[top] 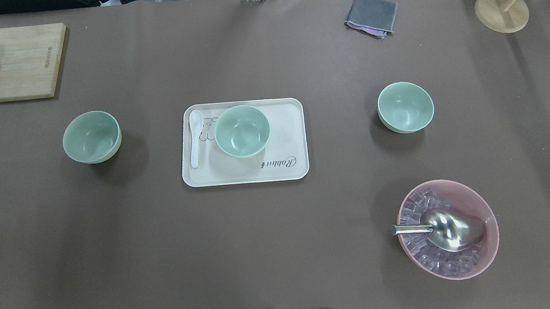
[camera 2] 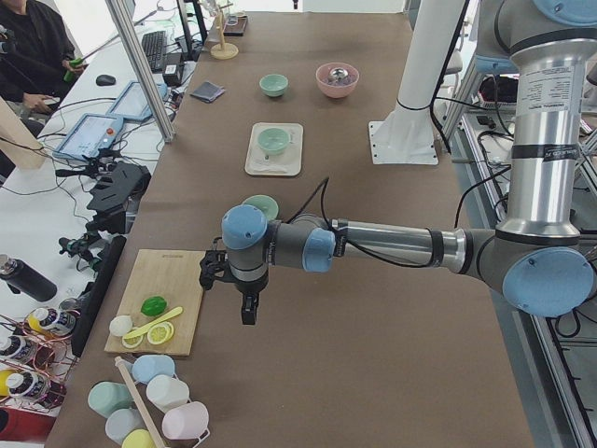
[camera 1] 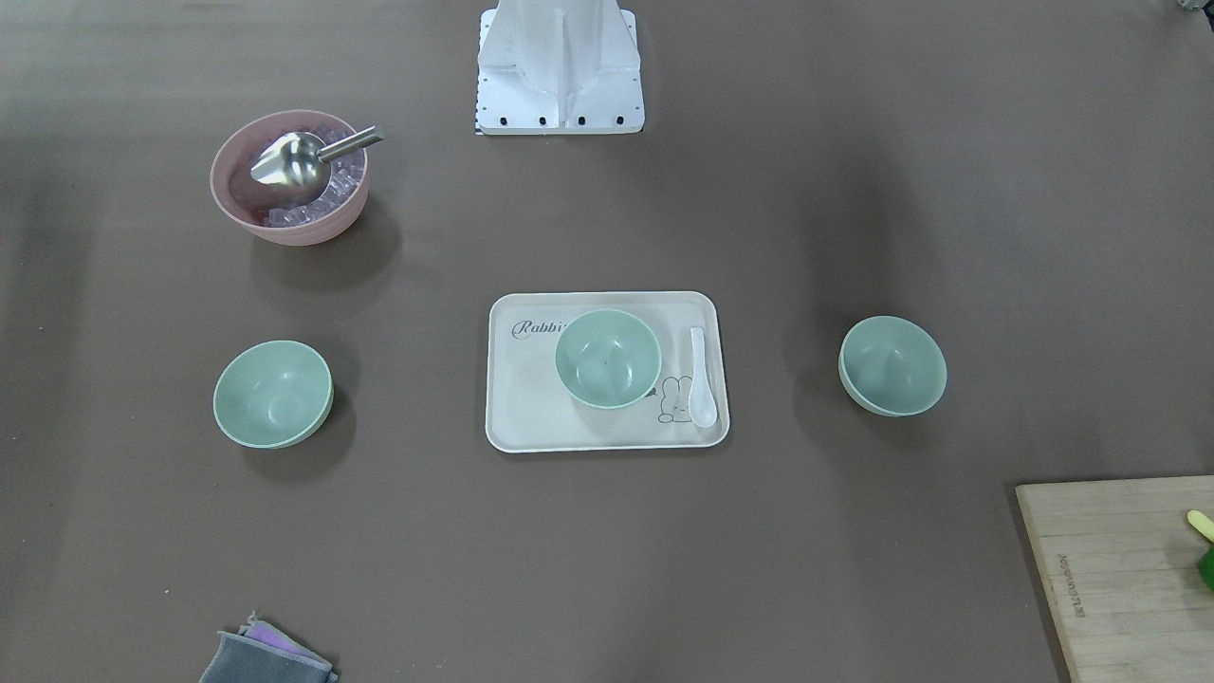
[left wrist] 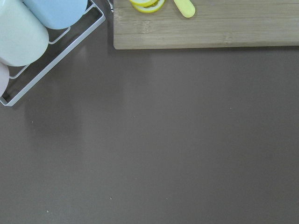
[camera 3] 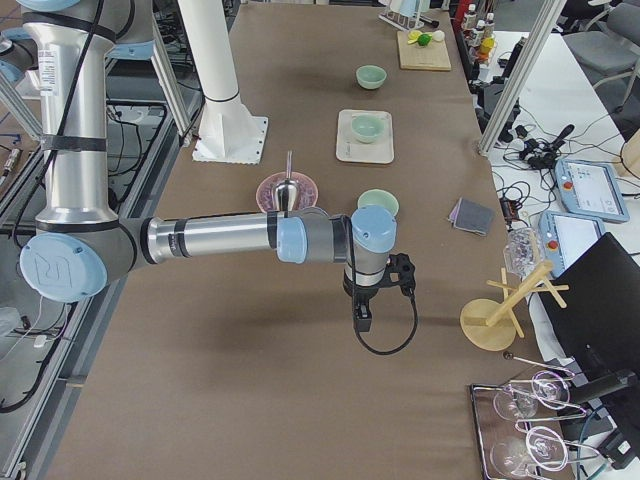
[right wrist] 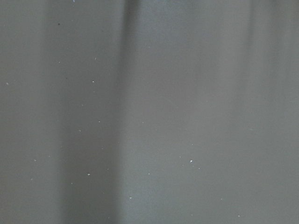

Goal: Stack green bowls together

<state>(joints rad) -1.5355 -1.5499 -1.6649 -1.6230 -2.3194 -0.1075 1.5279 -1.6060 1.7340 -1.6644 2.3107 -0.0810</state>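
pale mint-green round matte bowls stand apart: middle bowl (top: 242,130) on the cream rectangular tray (top: 288,124) lettered "rabbit", left bowl (top: 91,137) and right bowl (top: 405,107) well off either side. left gripper (camera 2: 249,315), right gripper (camera 3: 361,320): empty; whether open or closed cannot be told.

The green bowls (top: 92,137) look matt and smooth, perhaps plastic. The tray (top: 283,129) is matt cream and the spoon (top: 195,141) glossy white. A polished metal scoop (top: 452,229) gleams in the matt pink bowl (top: 492,245). The table cover (top: 281,232) is dull brown, the cutting board (top: 13,67) bare wood.
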